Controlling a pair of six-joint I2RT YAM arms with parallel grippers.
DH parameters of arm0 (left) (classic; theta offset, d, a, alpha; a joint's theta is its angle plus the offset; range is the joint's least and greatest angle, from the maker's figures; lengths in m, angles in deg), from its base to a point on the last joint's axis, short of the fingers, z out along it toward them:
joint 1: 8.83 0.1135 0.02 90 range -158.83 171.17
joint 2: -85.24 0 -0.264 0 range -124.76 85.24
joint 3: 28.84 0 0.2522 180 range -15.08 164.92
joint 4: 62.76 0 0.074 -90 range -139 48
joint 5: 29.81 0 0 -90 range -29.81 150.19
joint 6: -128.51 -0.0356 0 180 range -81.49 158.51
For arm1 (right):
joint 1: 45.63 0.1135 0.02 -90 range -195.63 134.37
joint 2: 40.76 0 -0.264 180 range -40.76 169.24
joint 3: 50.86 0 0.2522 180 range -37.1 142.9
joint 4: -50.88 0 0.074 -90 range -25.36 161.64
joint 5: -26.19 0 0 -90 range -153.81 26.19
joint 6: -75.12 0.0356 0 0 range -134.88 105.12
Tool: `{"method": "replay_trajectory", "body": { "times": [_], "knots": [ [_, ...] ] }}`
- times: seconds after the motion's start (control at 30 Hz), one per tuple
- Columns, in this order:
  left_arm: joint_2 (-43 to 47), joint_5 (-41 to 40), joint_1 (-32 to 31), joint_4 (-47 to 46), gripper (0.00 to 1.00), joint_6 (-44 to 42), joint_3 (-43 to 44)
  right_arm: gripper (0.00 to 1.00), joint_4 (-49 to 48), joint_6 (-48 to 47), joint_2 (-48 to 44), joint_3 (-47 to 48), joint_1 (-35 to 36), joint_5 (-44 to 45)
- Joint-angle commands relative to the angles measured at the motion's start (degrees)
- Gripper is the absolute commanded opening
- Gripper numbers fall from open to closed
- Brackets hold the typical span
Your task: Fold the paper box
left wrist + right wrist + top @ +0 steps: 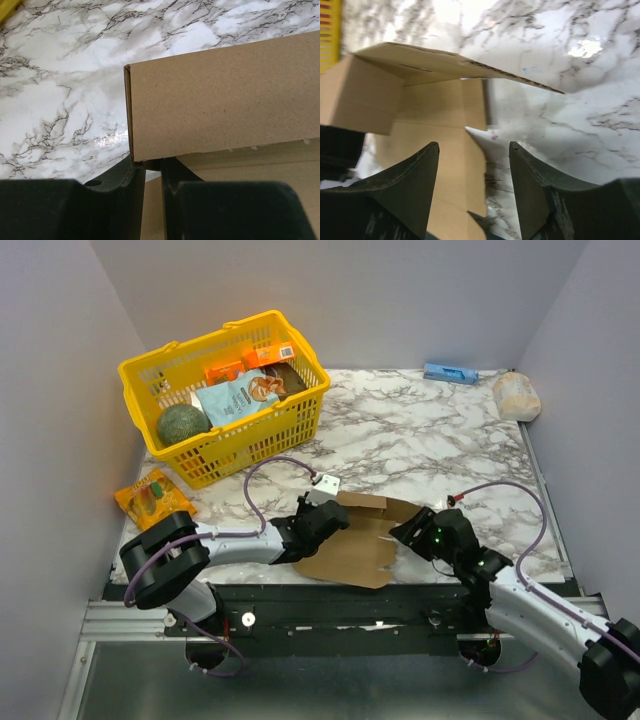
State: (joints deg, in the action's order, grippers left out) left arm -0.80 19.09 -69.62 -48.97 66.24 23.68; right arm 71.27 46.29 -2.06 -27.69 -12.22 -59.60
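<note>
Paper box (pixel 225 95) cut off at right edge (left wrist view)

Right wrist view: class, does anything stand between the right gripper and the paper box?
Nothing visible does. The right gripper is open, and the paper box shows directly between its fingers, lying on the marble table.

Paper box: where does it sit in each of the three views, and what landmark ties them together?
Top external: paper box lower centre, between both arms.
Left wrist: fills the right side, a flap edge pinched in the left gripper.
Right wrist: upper left, beyond the open right gripper.
Shared landmark: the marble tabletop.
</note>
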Motion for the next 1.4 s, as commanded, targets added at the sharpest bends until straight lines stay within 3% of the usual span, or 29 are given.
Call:
{"method": "replay_trajectory", "body": {
  "times": [0.0, 0.2, 0.57, 0.8, 1.37],
  "knots": [
    [1.2, 0.8, 0.2, 1.8, 0.24, 0.4, -0.1, 0.66, -3.4, -5.2, 7.4, 3.1, 0.4, 3.3],
    [1.5, 1.3, 0.2, 1.6, 0.23, 0.3, -0.3, 0.65, -12.7, -7.6, 13.1, 2.9, 0.9, 2.9],
    [1.2, 1.6, 0.2, 1.5, 0.23, 0.2, 0.1, 0.61, -18.0, -8.9, 21.7, 4.2, 3.7, 3.4],
    [0.8, 1.9, 0.1, 1.5, 0.23, 0.1, 0.3, 0.38, -21.9, -13.3, 20.6, 5.5, 5.3, 3.2],
    [-1.1, 2.8, -0.5, 1.4, 0.22, -0.1, 1.6, 0.38, -26.1, -15.7, 30.6, 10.3, 11.5, 4.1]
  ]
}}
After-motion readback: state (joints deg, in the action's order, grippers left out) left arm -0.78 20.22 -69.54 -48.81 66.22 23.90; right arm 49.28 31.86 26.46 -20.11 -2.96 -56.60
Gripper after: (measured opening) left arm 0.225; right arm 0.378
